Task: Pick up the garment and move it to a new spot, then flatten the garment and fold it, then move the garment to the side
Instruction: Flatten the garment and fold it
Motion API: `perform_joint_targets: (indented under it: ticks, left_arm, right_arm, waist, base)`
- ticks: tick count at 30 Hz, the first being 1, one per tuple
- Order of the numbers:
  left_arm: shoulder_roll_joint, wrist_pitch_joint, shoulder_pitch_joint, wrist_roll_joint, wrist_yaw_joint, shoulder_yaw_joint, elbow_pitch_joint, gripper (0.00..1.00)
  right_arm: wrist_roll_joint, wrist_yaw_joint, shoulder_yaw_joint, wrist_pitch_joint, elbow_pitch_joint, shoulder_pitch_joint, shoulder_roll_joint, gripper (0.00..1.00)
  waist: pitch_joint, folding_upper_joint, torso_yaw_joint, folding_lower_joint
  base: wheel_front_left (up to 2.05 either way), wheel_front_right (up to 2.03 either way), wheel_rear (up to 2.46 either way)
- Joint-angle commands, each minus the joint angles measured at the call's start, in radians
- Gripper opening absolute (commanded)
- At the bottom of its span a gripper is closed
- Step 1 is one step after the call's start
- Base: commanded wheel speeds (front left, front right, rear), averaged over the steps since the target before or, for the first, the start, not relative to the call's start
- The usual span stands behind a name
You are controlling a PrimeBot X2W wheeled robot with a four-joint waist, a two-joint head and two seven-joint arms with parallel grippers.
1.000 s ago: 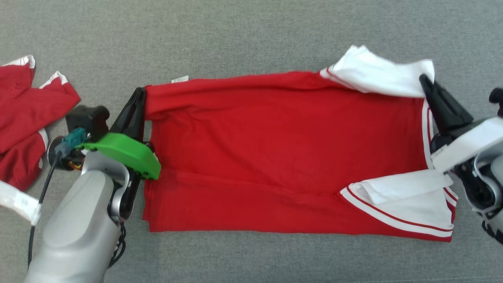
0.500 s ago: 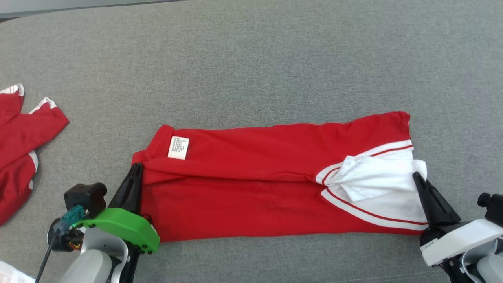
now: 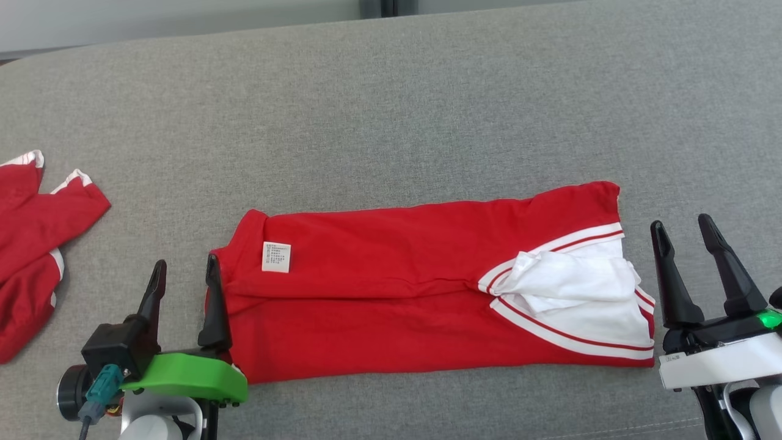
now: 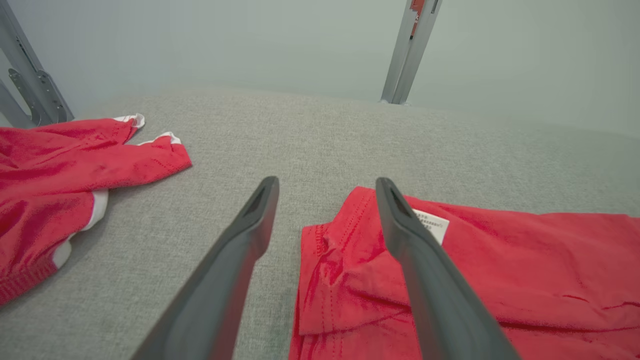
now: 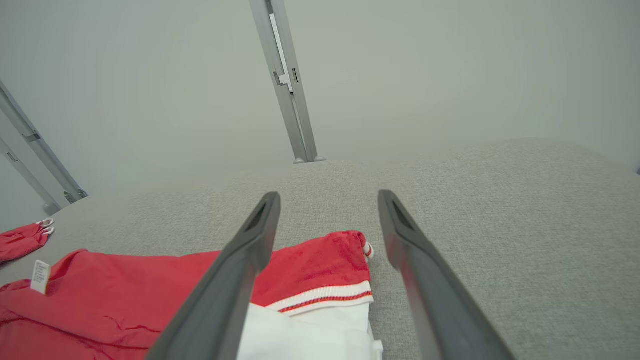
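Head view: looks down on a grey bench (image 3: 391, 110) with the red garment (image 3: 391, 287) folded into a long band across the middle, white striped sleeve (image 3: 568, 287) bunched at its right end. Shows a white label (image 3: 276, 256) near the left end, print too small to read. Finds the left gripper (image 3: 186, 261) at the garment's left edge, fingers apart, inner one against or just beside the cloth. Finds the right gripper (image 3: 680, 222) just off the right edge, likewise spread and empty. Leaves open bench beyond the garment, with a second red garment (image 3: 30, 232) at the far left.

Left wrist view: looks past spread fingers, one over the hem, label (image 4: 432, 223) unreadable just beyond.

Right wrist view: looks over the sleeve end, bare bench (image 5: 500, 225) right of it.
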State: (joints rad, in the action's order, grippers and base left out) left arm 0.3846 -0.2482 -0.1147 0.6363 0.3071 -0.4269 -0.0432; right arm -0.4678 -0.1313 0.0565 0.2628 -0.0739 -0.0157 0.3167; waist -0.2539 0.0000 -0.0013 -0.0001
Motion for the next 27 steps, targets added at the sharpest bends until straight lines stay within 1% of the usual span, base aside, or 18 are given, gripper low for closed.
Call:
perform_joint_targets:
  ticks: [1,4,7,14,19,22,27]
  left_arm:
    - [-0.005,-0.009,0.012,-0.024,0.013,0.004,0.017,1.0]
    - [-0.01,-0.015,0.02,-0.077,0.035,0.011,0.049,1.0]
    - [-0.006,-0.018,0.033,-0.117,0.044,0.01,0.063,1.0]
    - [-0.014,-0.017,0.061,-0.147,0.059,0.015,0.084,1.0]
    - [-0.019,-0.018,0.064,-0.151,0.059,0.019,0.085,1.0]
    - [-0.025,-0.017,0.044,-0.15,0.049,0.017,0.083,1.0]
    - [-0.047,-0.017,-0.01,-0.156,0.025,0.008,0.08,1.0]
  right_arm:
    - [0.034,0.001,-0.015,0.002,-0.015,-0.018,-0.01,1.0]
    - [0.084,0.001,-0.048,-0.008,-0.047,-0.039,-0.038,1.0]
    - [0.11,0.001,-0.062,-0.031,-0.072,-0.058,-0.056,1.0]
    - [0.129,0.001,-0.069,-0.074,-0.106,-0.086,-0.084,1.0]
    - [0.132,0.001,-0.072,-0.092,-0.112,-0.089,-0.089,1.0]
    - [0.134,0.001,-0.079,-0.107,-0.108,-0.081,-0.082,1.0]
    - [0.116,0.001,-0.088,-0.134,-0.04,-0.055,-0.057,1.0]
  waist:
    - [0.024,0.0,0.0,0.0001]
    - [0.047,0.0,-0.003,0.0001]
    - [0.067,0.0,-0.007,0.0001]
    - [0.086,0.0,-0.007,0.0001]
    - [0.084,0.0,-0.007,0.0001]
    - [0.065,0.0,0.001,0.0001]
    - [0.005,0.0,0.035,0.0001]
  base:
    - [0.0,0.0,0.0]
    - [0.0,0.0,0.0]
    - [0.0,0.0,0.0]
    - [0.0,0.0,0.0]
    - [0.0,0.0,0.0]
    - [0.0,0.0,0.0]
    - [0.0,0.0,0.0]
